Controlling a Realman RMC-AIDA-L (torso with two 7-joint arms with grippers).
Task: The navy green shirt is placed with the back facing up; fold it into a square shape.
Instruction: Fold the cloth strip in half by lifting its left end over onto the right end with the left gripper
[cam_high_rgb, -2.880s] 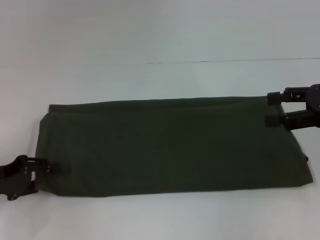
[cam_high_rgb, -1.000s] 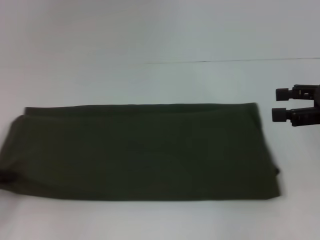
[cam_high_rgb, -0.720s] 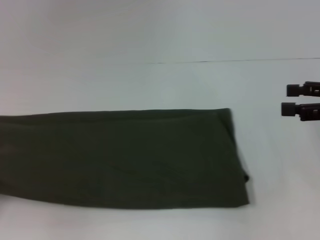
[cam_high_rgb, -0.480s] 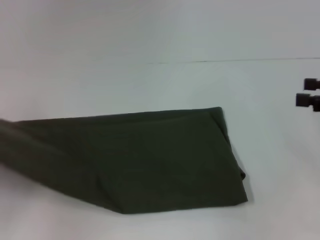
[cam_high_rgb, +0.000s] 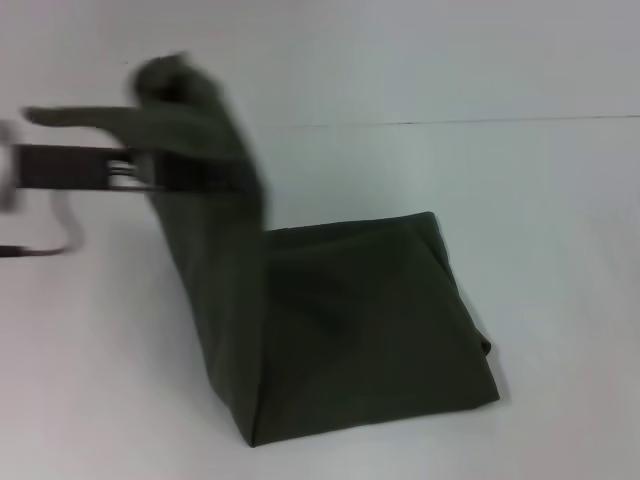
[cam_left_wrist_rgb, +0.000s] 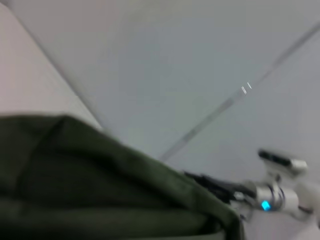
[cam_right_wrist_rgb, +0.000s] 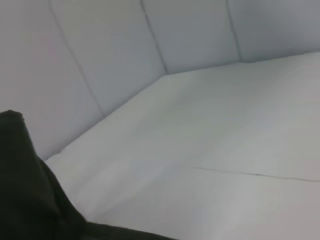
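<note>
the navy green shirt (cam_high_rgb: 350, 320) lies folded on the white bench (cam_high_rgb: 540, 200), its right part flat, its left end lifted high in a steep sheet. that raised end hangs from the left gripper (cam_high_rgb: 150, 168), whose fingers are clenched on the cloth at the top edge; the rest of the shirt drapes down and away below them. the right gripper shows at the lower right of the left wrist view, but whether its fingers are open or closed cannot be told.
</note>
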